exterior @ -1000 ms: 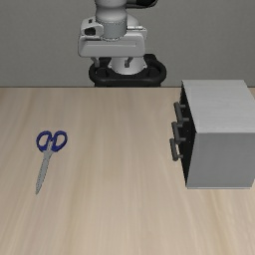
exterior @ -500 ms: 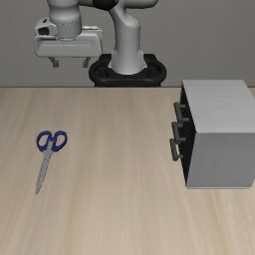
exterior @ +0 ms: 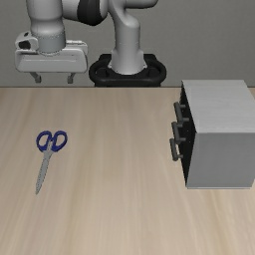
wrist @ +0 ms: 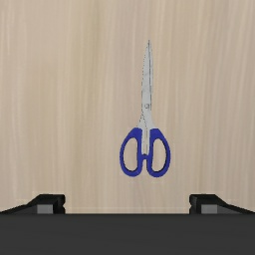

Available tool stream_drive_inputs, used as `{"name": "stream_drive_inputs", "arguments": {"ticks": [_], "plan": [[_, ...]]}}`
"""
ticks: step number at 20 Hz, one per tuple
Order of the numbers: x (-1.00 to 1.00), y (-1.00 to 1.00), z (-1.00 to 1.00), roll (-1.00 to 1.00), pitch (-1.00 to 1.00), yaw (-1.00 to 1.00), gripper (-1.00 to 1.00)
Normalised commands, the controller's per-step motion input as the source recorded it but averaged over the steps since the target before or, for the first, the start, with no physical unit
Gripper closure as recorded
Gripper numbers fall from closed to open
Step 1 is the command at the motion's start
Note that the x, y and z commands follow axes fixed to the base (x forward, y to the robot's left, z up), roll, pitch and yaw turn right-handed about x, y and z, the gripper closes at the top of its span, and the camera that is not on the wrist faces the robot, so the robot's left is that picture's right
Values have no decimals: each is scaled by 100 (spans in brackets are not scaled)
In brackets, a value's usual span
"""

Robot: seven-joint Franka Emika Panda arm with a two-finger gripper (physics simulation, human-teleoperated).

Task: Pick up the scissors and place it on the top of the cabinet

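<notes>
The gripper (exterior: 53, 79) is released: its two fingers (wrist: 48, 202) stand wide apart with nothing between them. It hangs high above the wooden table (exterior: 110, 199), pointing straight down, near the table's far edge on the exterior view's left. In the wrist view the scissors (wrist: 147, 120) lie flat on the wood ahead of the fingertips, well apart from them, blue handles (wrist: 146, 151) nearer the fingers and closed blades (wrist: 147, 80) pointing away. Plain wood surrounds them on every side. In the exterior view the scissors (exterior: 47, 157) sit toward the left, with a broad stretch of tabletop between them and the grey cabinet (exterior: 214, 139) on the right. The cabinet's drawer handles (exterior: 175, 129) face the scissors. The arm bends from its base (exterior: 127, 72) toward the exterior view's left.
</notes>
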Motion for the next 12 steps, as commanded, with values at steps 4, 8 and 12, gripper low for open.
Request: {"name": "stream_drive_inputs", "arguments": {"ticks": [4, 8, 12], "plan": [[-25, -25, -50, 0, 0, 0, -100], [0, 0, -100, 0, 0, 0, -100], [0, 0, -100, 0, 0, 0, -100]]}}
